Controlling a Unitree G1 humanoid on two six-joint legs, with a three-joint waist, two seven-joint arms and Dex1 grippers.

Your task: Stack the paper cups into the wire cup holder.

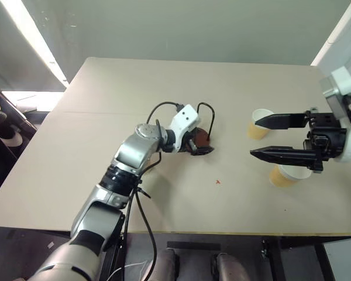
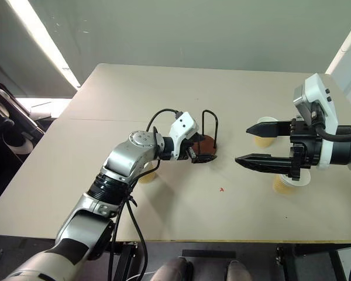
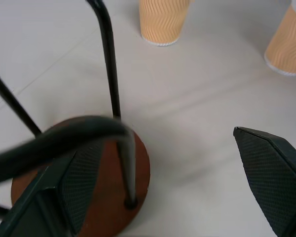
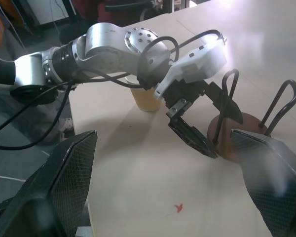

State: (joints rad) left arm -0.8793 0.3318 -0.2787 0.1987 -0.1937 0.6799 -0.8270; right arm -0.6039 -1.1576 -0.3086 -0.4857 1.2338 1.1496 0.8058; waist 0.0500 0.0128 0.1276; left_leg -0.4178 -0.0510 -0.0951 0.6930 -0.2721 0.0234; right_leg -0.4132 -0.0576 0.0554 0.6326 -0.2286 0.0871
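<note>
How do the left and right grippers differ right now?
The left gripper is down at the wire cup holder, one finger over its disc base; the right gripper hangs apart from it, near two paper cups. Left gripper's fingers look shorter; right gripper's are long and tapered. Both are open and hold nothing.

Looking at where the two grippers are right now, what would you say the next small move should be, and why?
Probably the left gripper should ease its open fingers closed around the wire cup holder to steady it. One finger already lies over the brown base between the wire loops; the other stands off to its side. The holder is empty, and the right gripper hangs open above two paper cups.
</note>
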